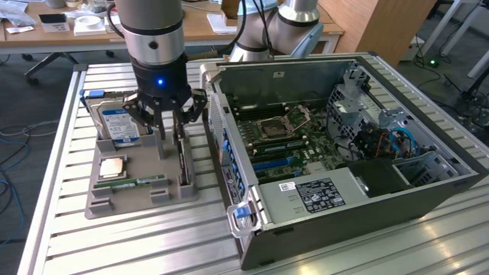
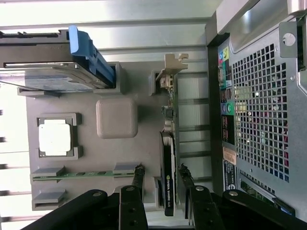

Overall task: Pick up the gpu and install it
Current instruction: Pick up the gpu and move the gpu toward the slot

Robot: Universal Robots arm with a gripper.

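the pincer (image 2: 160, 168) hangs spread astride the gpu (image 2: 167, 182), which stands on edge between its jaws in the grey holder (image 2: 116, 118), apparently at the pick-up step; gripping calls for squeezing both faces squarely.

Your thin dark-faced gpu (image 2: 168, 184) stands on edge in the grey plastic tray (image 1: 130, 205), just beside the open metal computer case (image 1: 382, 217).
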